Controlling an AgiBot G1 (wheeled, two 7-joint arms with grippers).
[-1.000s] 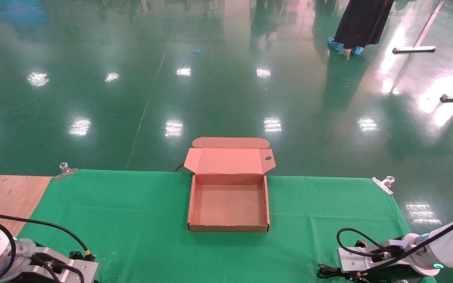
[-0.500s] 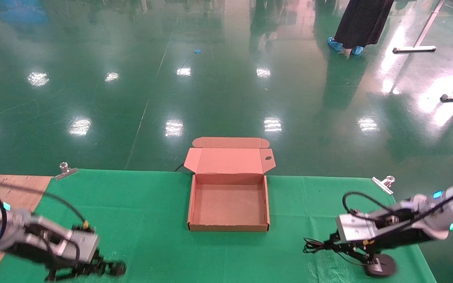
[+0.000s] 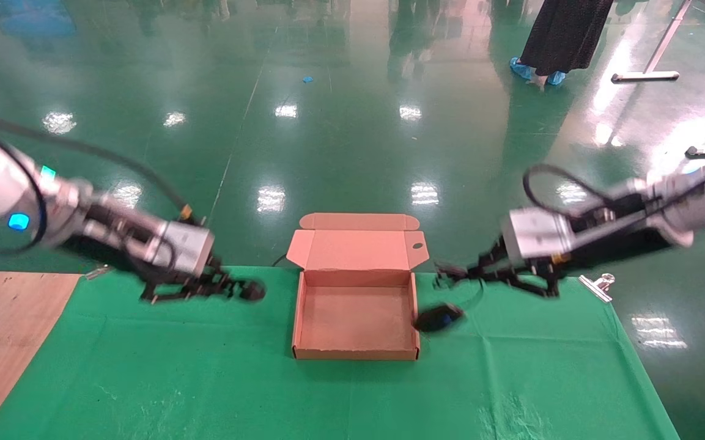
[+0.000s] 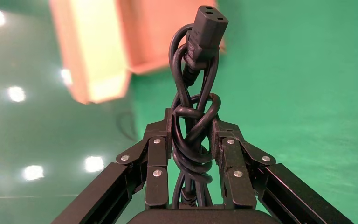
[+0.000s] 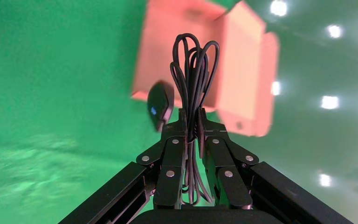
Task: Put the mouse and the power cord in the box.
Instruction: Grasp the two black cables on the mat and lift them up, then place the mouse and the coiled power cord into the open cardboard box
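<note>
Left gripper (image 3: 239,288) clamps knotted black power cord (image 4: 193,116), frame left | right gripper (image 3: 450,273) pinches thin cable, black oval mouse (image 3: 439,318) dangling beside open tan cardboard box (image 3: 355,353), centre

White arms, cyan lights, black screwed claws.

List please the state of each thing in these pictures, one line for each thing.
box: open, lid flap up, nothing inside.
power cord: knotted bundle, clamped in the left gripper, off the table.
mouse: dangling on its cable beside the box's right wall.
mouse cable: looped, pinched in the right gripper.
</note>
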